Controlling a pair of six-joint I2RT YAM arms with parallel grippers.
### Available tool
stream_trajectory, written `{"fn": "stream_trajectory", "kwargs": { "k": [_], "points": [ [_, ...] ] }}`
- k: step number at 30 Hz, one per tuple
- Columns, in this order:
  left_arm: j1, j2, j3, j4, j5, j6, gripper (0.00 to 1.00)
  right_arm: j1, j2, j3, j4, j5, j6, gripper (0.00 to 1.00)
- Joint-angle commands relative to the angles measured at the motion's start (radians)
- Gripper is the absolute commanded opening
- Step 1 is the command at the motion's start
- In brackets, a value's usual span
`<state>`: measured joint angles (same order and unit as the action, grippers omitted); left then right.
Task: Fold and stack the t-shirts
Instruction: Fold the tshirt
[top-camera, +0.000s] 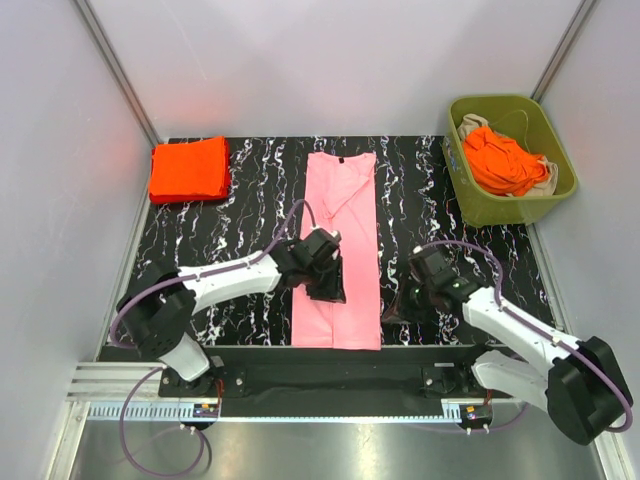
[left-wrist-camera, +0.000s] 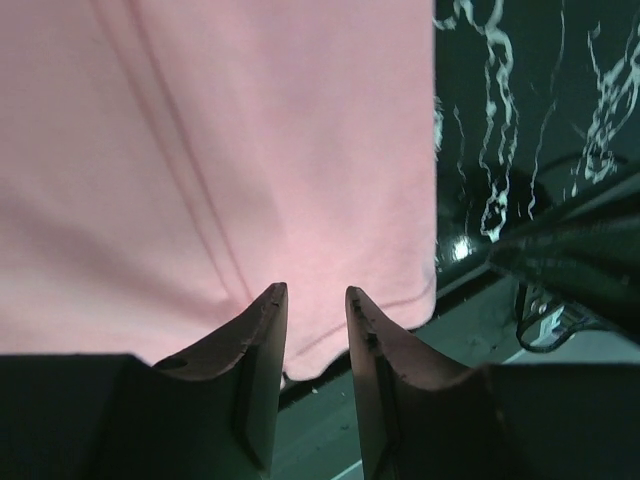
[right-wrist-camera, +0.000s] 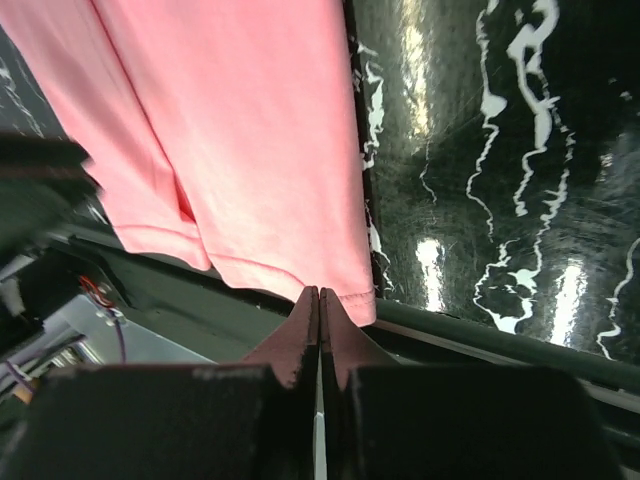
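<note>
A light pink t-shirt (top-camera: 340, 250) lies folded into a long narrow strip down the middle of the table, neck label at the far end. My left gripper (top-camera: 325, 285) hovers over its lower left part, fingers apart, nothing between them; in the left wrist view it (left-wrist-camera: 315, 290) sits above the pink hem (left-wrist-camera: 360, 320). My right gripper (top-camera: 393, 310) is by the strip's near right corner, shut. Its tips (right-wrist-camera: 320, 290) meet at the hem's edge (right-wrist-camera: 345, 285), and no cloth shows between them. A folded orange-red t-shirt (top-camera: 188, 170) lies at the far left.
An olive-green bin (top-camera: 500, 210) at the far right holds crumpled orange-red t-shirts (top-camera: 505, 162) and some beige cloth. The black marbled table (top-camera: 440, 200) ends in a dark rail at the near edge (top-camera: 330, 372). Grey walls close in both sides.
</note>
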<state>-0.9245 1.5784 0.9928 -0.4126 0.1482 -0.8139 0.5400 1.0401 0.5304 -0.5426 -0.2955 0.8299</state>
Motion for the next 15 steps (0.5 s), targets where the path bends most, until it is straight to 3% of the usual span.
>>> {"fn": "stream_trajectory", "kwargs": {
  "k": [1, 6, 15],
  "points": [
    [0.068, 0.0, -0.011, 0.104, 0.093, 0.05, 0.35, 0.061, 0.033, 0.01, 0.032, 0.048, 0.035, 0.0],
    [0.107, 0.046, 0.003, 0.139, 0.148, 0.074, 0.34, 0.156, 0.101, 0.01, 0.075, 0.076, 0.084, 0.0],
    [0.113, 0.035, -0.033, 0.161, 0.143, 0.084, 0.34, 0.216, 0.172, -0.003, 0.066, 0.177, 0.13, 0.0]
  ]
}}
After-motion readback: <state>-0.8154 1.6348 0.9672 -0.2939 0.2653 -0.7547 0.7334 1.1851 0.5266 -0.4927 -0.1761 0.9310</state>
